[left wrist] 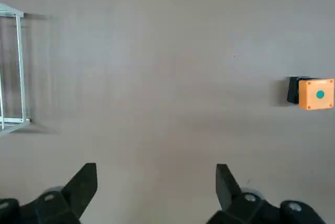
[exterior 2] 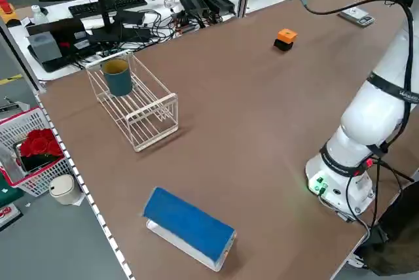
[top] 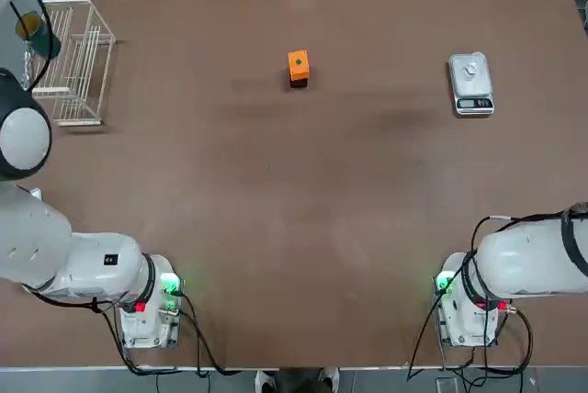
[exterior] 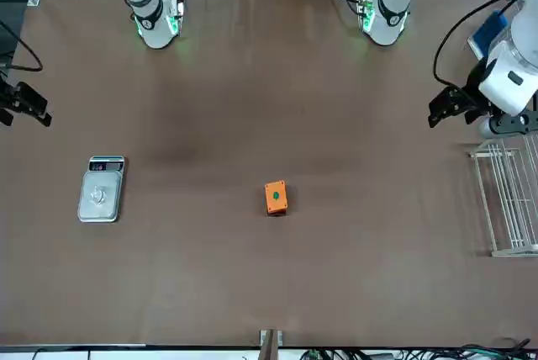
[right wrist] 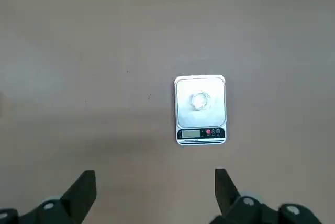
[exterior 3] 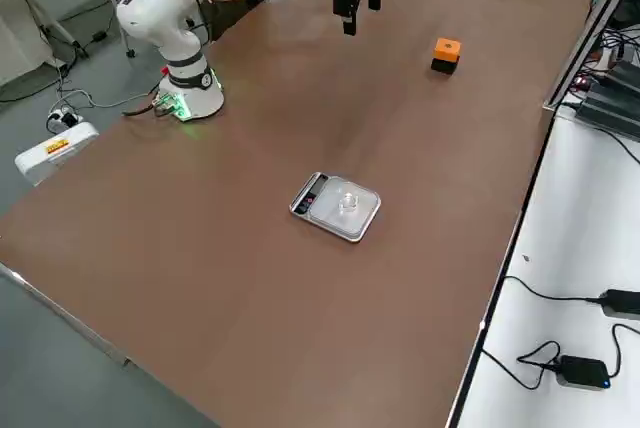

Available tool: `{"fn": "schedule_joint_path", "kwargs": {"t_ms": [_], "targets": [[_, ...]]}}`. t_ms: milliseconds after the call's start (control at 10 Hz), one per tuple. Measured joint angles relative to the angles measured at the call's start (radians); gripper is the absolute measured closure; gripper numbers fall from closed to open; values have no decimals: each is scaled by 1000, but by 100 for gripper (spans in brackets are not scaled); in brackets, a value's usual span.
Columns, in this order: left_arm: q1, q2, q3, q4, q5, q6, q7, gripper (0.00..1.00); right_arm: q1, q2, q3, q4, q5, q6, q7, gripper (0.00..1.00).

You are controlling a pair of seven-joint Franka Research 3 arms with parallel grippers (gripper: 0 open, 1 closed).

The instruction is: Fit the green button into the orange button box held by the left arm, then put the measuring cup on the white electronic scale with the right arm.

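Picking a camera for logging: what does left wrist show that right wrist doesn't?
Only the left wrist view shows the orange button box with the green button already on its top face, plus a corner of the wire rack. Only the right wrist view shows the white electronic scale with a small clear measuring cup on its platform. Both share the bare brown table and an open, empty tool: left tool, right tool.

table: matt brown, smooth
scale: shiny metal plate
button box: orange plastic
rack: white wire
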Motion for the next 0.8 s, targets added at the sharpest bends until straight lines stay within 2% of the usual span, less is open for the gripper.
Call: {"fn": "schedule_joint_path", "kwargs": {"t_ms": [300,600,800], "targets": [[-20,-16,44,0,15,4,60,0,0,0,-1,0,0,-1,0,0],[-123,-16,133,3,16,12,61,0,0,0,-4,0,0,-5,0,0],[-135,-13,152,3,17,14,61,0,0,0,-6,0,0,-56,0,0]]}}
